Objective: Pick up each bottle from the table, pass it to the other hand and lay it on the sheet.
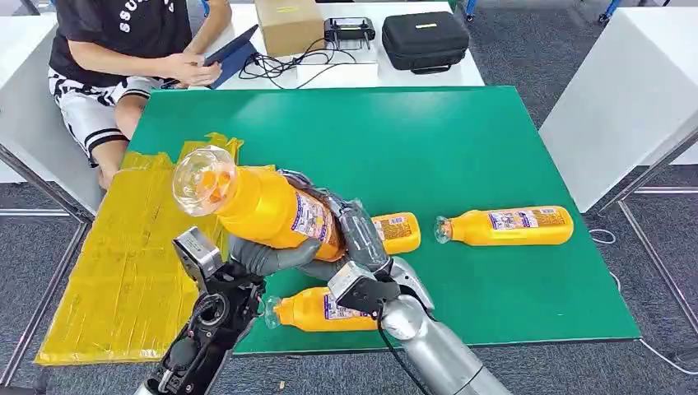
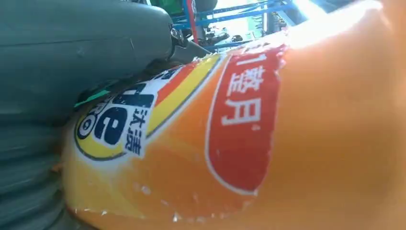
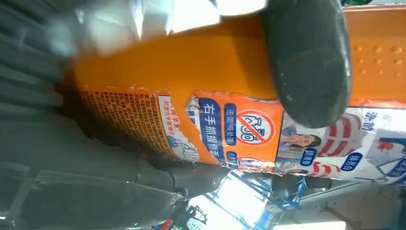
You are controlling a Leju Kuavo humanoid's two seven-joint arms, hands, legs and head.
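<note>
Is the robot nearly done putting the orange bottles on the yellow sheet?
Not yet. The yellow sheet has no bottle lying on it, so none looks finished. One orange bottle is up in the air, with the left hand and the right hand both on it, so the handover looks under way. Three more bottles wait on the green mat: one at the right, one behind the hands, one near the front edge.

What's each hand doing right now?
Left hand: gripping the raised orange bottle from below.
Right hand: wrapped around that same bottle's labelled body.
</note>
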